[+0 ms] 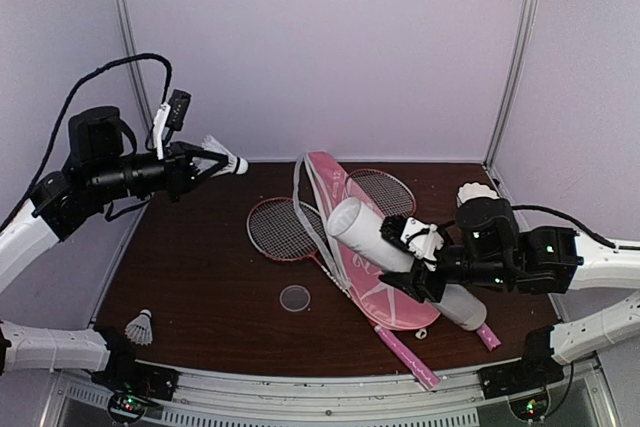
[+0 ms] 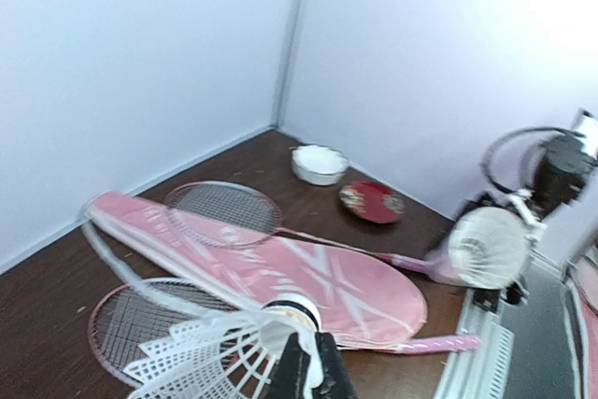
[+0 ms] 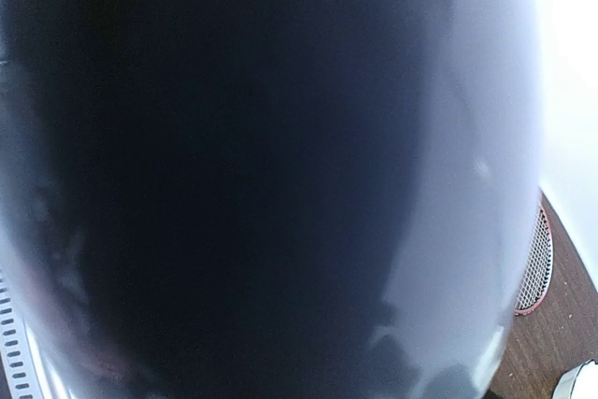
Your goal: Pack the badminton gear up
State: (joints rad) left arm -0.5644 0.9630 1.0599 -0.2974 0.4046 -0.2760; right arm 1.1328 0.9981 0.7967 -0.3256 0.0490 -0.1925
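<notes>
A dark brown wooden worktop sits boxed in by pale lilac walls with metal posts at the back corners. A pink cover with white stripes lies flat across the middle, with two red-framed racquets lying partly over and beside it, one head on each side, and their pink handles pointing to the near edge.

The long white tube is held tilted above the cover, its open end up and to the left. The right pincer is clamped around its middle. What is inside cannot be told, and the right wrist view shows only its blurred wall.

The left pincer is raised at the far left, closed on a shuttlecock by its cork end. A second shuttlecock stands near the left front corner. A small clear disc lies near the middle, and a red dish sits by the right wall.
</notes>
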